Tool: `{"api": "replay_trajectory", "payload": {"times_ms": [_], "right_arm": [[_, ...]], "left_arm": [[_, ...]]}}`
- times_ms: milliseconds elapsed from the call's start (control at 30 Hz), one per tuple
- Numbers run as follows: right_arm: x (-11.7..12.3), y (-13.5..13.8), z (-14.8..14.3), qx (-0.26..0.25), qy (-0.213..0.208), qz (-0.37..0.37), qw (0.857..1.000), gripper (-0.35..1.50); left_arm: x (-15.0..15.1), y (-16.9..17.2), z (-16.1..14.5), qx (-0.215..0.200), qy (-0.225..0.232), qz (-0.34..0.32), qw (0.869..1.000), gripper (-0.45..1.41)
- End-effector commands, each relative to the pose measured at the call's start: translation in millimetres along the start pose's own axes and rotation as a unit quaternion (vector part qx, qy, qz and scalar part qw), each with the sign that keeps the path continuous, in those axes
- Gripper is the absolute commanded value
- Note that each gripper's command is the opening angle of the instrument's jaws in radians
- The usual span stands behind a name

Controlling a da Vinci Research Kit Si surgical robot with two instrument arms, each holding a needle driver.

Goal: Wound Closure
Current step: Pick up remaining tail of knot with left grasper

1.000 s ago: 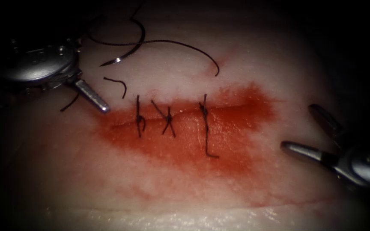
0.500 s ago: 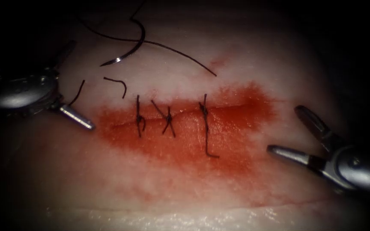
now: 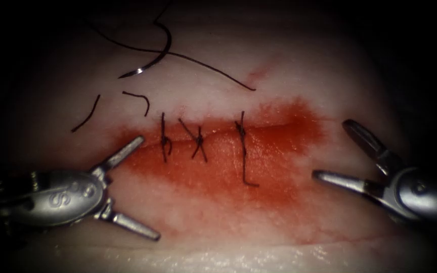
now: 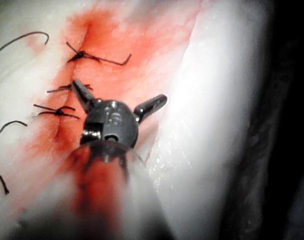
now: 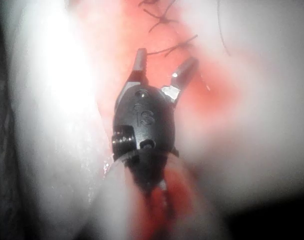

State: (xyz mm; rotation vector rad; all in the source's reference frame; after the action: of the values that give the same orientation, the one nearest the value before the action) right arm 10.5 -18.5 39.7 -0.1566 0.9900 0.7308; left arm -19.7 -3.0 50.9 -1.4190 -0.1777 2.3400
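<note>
Left tool (image 3: 147,189) is sitting at the left end of the cut with its jaws spread wide and gripping nothing; one jaw is pointing up toward the cut's left end, the other is pointing down and right over bare tissue (image 3: 218,222). In the left wrist view the same tool (image 4: 123,100) is showing jaws splayed apart, one tip lying just beside the stitches (image 4: 59,112). Right tool (image 3: 330,149) is hovering at the right end of the cut, jaws also apart and empty, the lower jaw aiming toward the red fluid (image 3: 279,146), the upper one angling up and left. In the right wrist view its jaws (image 5: 164,62) are standing open over the stained tissue. Between the two tools the cut (image 3: 218,144) is running left to right, carrying three tied stitches (image 3: 198,142), the rightmost one trailing a long tail downward. Needle (image 3: 154,54) is lying free on the tissue above the cut, toward the upper left, not in the tissue and well apart from both tools. Thread (image 3: 203,64) is running from it rightward, ending above the cut. Two cut ends of thread (image 3: 137,99) are lying loose just above the cut's left end.
</note>
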Motion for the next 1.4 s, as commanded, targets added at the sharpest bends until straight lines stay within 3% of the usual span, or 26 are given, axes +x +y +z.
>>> {"api": "replay_trajectory", "payload": {"times_ms": [33,100,300,533,600,800,1167,1400], "right_arm": [[-0.6,-0.7,1.0,0.008,-0.002,-0.003,1.000,1.36],[-0.9,-0.8,1.2,0.008,-0.005,-0.010,1.000,1.36],[-1.3,-0.9,1.3,0.011,-0.015,-0.018,1.000,1.35],[-1.3,-1.1,1.2,0.012,-0.018,-0.024,0.999,1.33],[-1.3,-1.2,1.2,0.011,-0.018,-0.024,0.999,1.33],[-1.2,-1.3,1.3,0.010,-0.020,-0.026,0.999,1.33],[-1.3,-1.7,1.6,0.009,-0.023,-0.027,0.999,1.33],[-1.3,-1.6,1.6,0.009,-0.023,-0.027,0.999,1.33]], "left_arm": [[0.4,0.8,1.4,-0.002,-0.013,0.008,1.000,0.81],[1.5,1.9,2.3,-0.005,-0.031,0.016,0.999,0.68],[3.7,3.6,5.4,0.000,-0.084,0.053,0.995,0.62],[3.7,3.4,8.4,0.007,-0.170,0.077,0.982,0.56],[3.0,3.1,9.2,0.004,-0.192,0.079,0.978,0.44],[1.7,2.1,10.4,0.001,-0.218,0.081,0.973,0.31],[1.0,0.4,12.2,0.008,-0.225,0.078,0.971,0.27],[1.0,0.3,12.4,0.007,-0.226,0.077,0.971,0.04]]}}
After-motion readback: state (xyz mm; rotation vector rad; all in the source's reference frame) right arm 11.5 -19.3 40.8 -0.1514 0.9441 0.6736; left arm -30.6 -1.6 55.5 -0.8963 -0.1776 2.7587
